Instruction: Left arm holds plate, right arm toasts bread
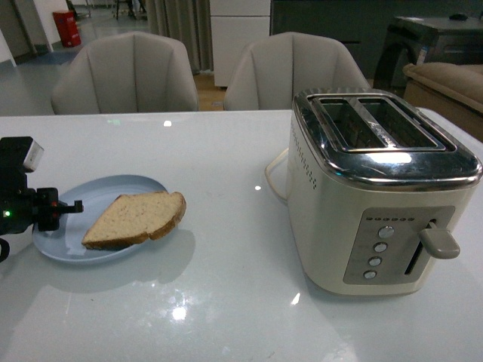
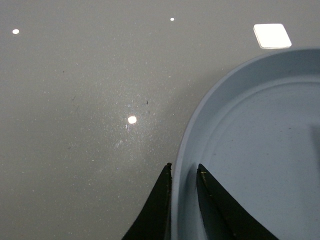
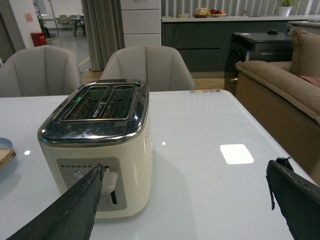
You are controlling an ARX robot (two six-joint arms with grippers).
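At the bench [image 1: 226,302], left hand [image 2: 184,167] pinches the plate [image 2: 250,150], so we should hold it level while the spread right hand [image 3: 187,167] fetches the bread [image 1: 136,217].

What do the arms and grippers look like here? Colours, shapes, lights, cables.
Left arm: black, blocky, with a pale square patch on top and a small green light. Left gripper: two flat matte black fingers tapering to points. Right gripper: two broad black fingers, slightly textured. The rest of the right arm is out of view; no cable shows clearly.
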